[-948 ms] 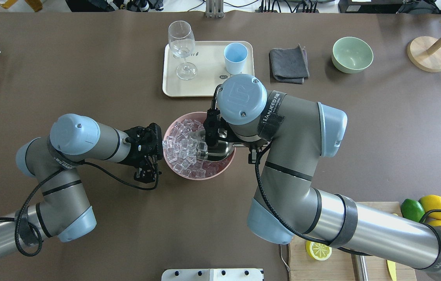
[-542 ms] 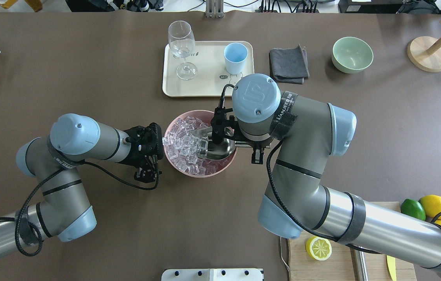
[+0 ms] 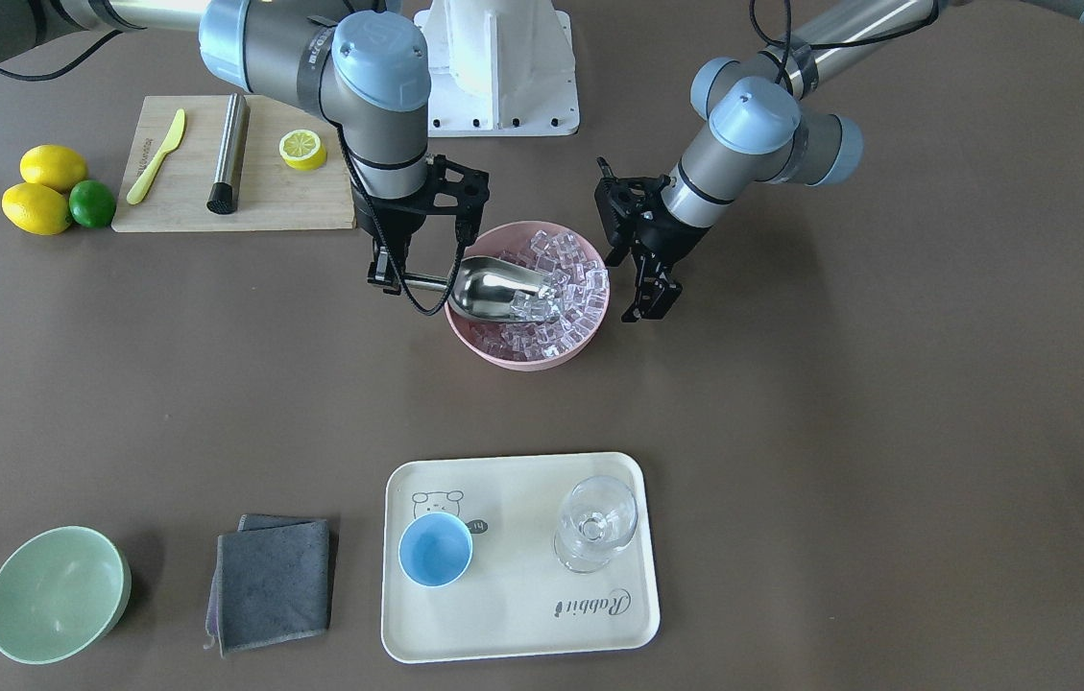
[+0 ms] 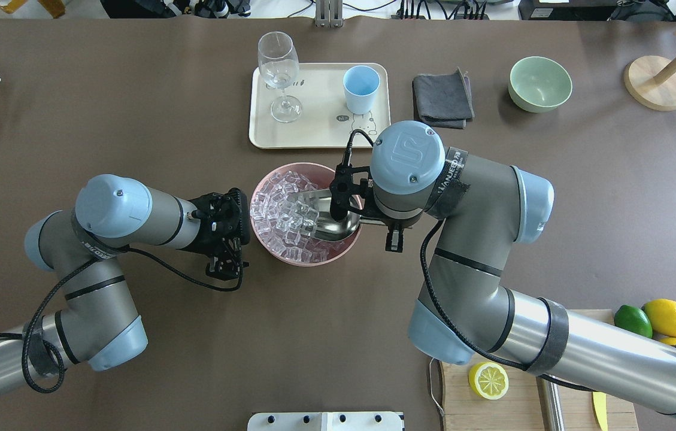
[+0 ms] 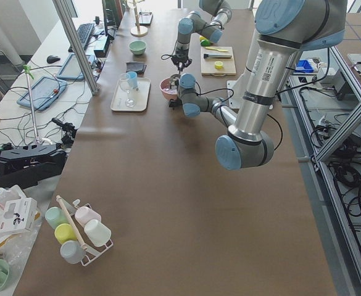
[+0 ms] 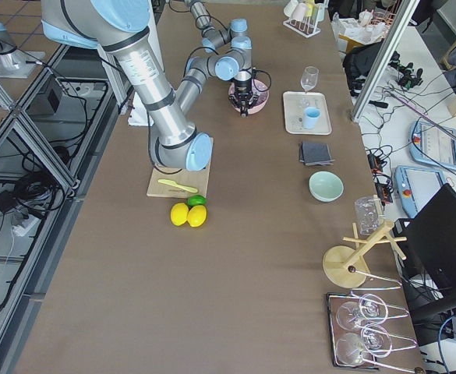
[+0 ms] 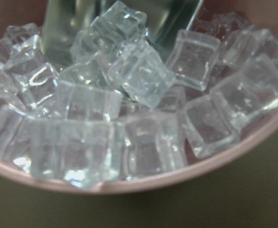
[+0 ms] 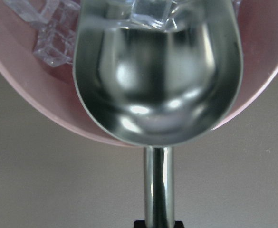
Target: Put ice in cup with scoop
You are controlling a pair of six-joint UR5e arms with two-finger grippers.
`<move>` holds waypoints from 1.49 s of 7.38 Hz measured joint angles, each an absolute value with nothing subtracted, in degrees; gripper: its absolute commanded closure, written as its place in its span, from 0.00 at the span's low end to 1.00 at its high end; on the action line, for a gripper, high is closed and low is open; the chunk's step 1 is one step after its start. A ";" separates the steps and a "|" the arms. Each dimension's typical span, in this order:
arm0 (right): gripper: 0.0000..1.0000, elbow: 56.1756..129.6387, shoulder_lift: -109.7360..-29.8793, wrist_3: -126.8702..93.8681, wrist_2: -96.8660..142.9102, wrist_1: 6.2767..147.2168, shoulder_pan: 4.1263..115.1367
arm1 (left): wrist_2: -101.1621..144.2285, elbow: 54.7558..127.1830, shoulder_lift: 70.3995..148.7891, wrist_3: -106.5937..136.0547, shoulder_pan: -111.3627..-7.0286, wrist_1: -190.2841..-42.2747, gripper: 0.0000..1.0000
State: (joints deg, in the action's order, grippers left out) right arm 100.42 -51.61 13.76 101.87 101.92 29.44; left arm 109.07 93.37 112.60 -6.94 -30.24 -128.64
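The pink bowl (image 3: 590, 331) (image 4: 266, 245) holds many clear ice cubes (image 3: 570, 278) (image 4: 281, 203) (image 7: 139, 76). The steel scoop (image 3: 489, 288) (image 4: 338, 224) (image 8: 158, 85) lies tilted in the bowl's right side, with a few cubes at its mouth. My right gripper (image 3: 390, 280) is shut on the scoop's handle (image 8: 157, 185) just outside the rim. My left gripper (image 3: 652, 297) (image 4: 241, 224) hovers by the bowl's left rim; its jaws are wide open. The light-blue cup (image 3: 435, 549) (image 4: 361, 88) stands empty on the cream tray (image 3: 522, 614) (image 4: 314, 129).
A wine glass (image 3: 596, 523) (image 4: 278, 66) shares the tray. A grey cloth (image 3: 271, 581) and a pale green bowl (image 3: 57, 595) lie to the tray's right. A cutting board (image 3: 186, 206) with a steel cylinder (image 3: 228, 154), lemons and a lime sits near my right arm.
My right arm has lowered its gripper a little, with the scoop still in the bowl. The bowl has shifted slightly toward the tray. The left arm has not moved.
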 measured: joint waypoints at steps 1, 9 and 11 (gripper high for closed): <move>1.00 100.15 -52.28 13.34 101.92 100.24 29.44 | 109.11 93.38 112.54 -6.94 -30.29 -129.09 0.02; 1.00 100.62 -53.51 14.10 116.29 97.23 35.03 | 109.11 93.33 111.79 -6.94 -30.35 -132.28 0.02; 1.00 101.43 -53.81 13.86 118.77 97.67 37.23 | 109.15 93.31 111.76 -6.99 -30.39 -132.43 0.02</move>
